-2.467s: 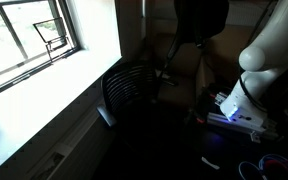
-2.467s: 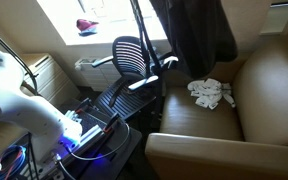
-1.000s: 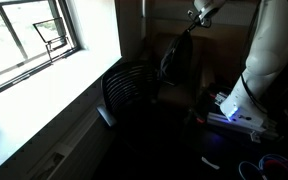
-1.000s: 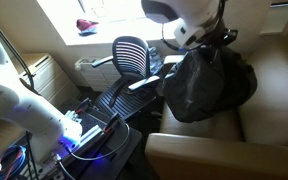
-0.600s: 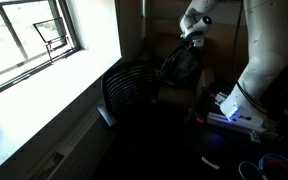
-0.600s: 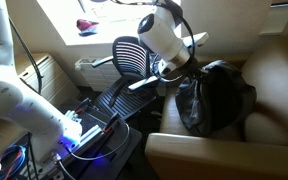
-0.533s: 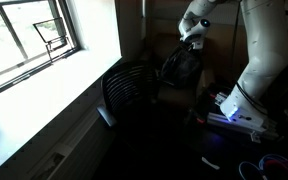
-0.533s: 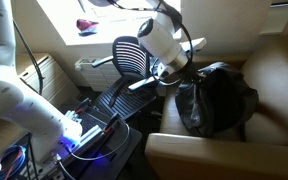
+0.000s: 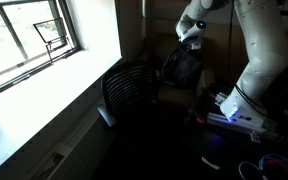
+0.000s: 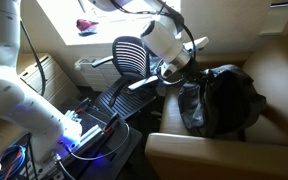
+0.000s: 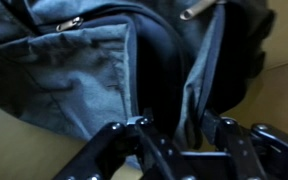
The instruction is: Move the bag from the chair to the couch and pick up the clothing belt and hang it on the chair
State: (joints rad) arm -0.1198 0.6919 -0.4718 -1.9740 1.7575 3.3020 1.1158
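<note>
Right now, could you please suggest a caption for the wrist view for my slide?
Wrist view: end effector straddling a fold of the dark bag, which rests on the tan couch.

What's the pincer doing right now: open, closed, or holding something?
Pincer: fingers sit either side of a fold of the dark backpack; they are opening.

The bag is matt woven cloth, charcoal and faintly rough, with a shiny metal zip pull at 11 o'clock in the wrist view. The tool looks hard and matt black. The couch is smooth tan upholstery. The chair has black, faintly glossy plastic ribs. The arm shell is glossy white plastic.
</note>
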